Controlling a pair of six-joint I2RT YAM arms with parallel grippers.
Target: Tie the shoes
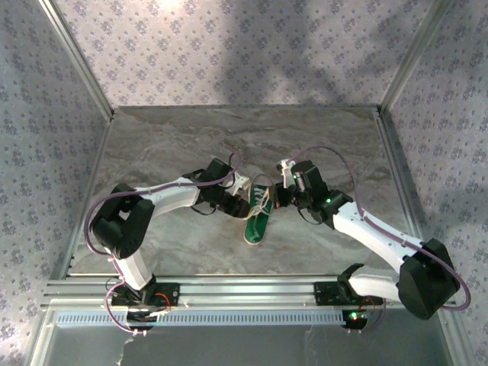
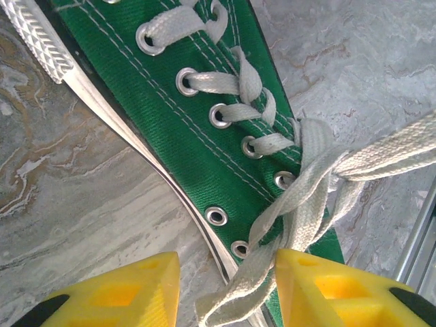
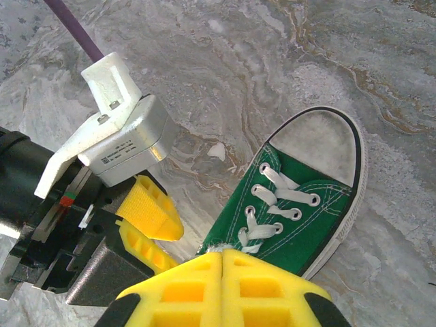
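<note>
My left gripper (image 2: 228, 262) hangs just over the small green canvas sneaker with its white rubber toe cap (image 2: 184, 129), yellow fingers (image 2: 116, 293) apart. The sneaker lies on the grey marbled tabletop (image 2: 61, 191). Its eyelet row runs away ahead of my fingertips, toe farthest off. The flat white laces (image 2: 306, 184) cross in a twist just ahead of one finger. Loose strands drop through the gap between both fingers, pinched by neither, and two strands stretch taut off to the side. My right gripper (image 3: 223, 253) faces the left one across the sneaker's ankle end. Its fingers are pressed together, nipping a bit of white lace at their tips, and the toe cap lies ahead of it.
</note>
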